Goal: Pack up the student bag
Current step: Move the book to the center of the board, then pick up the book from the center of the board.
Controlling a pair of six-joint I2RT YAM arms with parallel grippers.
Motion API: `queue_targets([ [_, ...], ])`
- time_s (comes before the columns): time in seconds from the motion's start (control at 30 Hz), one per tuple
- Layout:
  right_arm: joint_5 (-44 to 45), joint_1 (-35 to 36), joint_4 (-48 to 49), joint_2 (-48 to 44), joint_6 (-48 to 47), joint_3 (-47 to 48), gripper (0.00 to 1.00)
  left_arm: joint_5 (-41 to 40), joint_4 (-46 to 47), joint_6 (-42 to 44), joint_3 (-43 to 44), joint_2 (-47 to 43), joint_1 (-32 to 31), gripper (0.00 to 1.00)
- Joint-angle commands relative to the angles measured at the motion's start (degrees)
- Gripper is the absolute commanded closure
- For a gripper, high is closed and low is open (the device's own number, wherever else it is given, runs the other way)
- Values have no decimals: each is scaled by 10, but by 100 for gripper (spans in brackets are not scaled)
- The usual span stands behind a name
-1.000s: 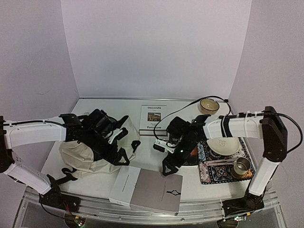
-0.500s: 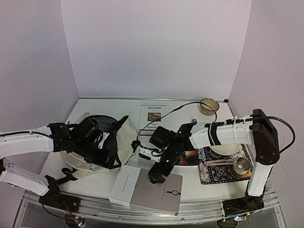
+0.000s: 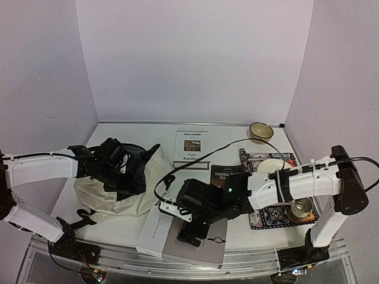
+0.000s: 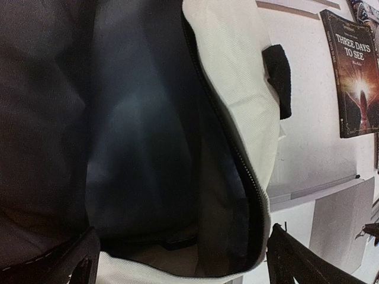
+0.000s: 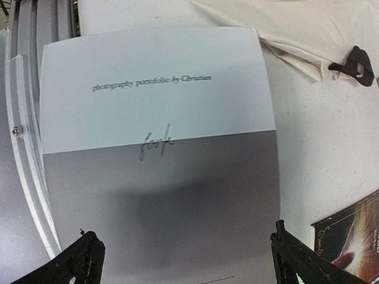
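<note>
While my left arm partly hides it from overhead, student bag (image 4: 232, 62) gapes unzipped.

My left arm (image 3: 41, 167) and my right arm (image 3: 299, 183) are built alike: long white shells joined by chunky black joints. A black band (image 3: 279, 184) rings my right forearm, and a small green light (image 3: 230, 189) glows on the black wrist block beyond it. A thin black cable (image 3: 177, 167) loops off that wrist, and another one (image 3: 364, 160) curves out from my right elbow. I have a black left base (image 3: 62, 241) and a black right base (image 3: 302, 255). My left fingers (image 4: 65, 260) and my right fingers (image 5: 311, 263) are black and wedge-shaped, each with a small spike near its tip
</note>
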Motion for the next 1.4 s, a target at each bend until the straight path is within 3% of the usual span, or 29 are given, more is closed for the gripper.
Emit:
queue_targets([
  [0.0,-1,14,-10,43,-8,20,2,-2,32,21,35,0,6,1],
  [0.17,89,9,-10,98,-30,36,2,-8,31,13,33,-9,6,1],
  [0.37,170,-48,-7,159,-25,65,2,-12,31,-1,27,-41,7,1],
  [0.57,177,-95,11,187,-20,111,2,8,30,-18,24,-69,7,1],
  [0.77,67,-119,13,141,9,125,2,32,30,-47,6,-83,7,1],
  [1.0,-80,-225,13,77,62,59,2,65,55,-101,-9,-83,-14,3],
  [1.17,-162,-282,17,94,86,34,5,76,113,-138,-24,-51,-48,6],
  [1.37,-229,-293,31,125,102,28,13,94,189,-177,-52,0,-74,14],
])
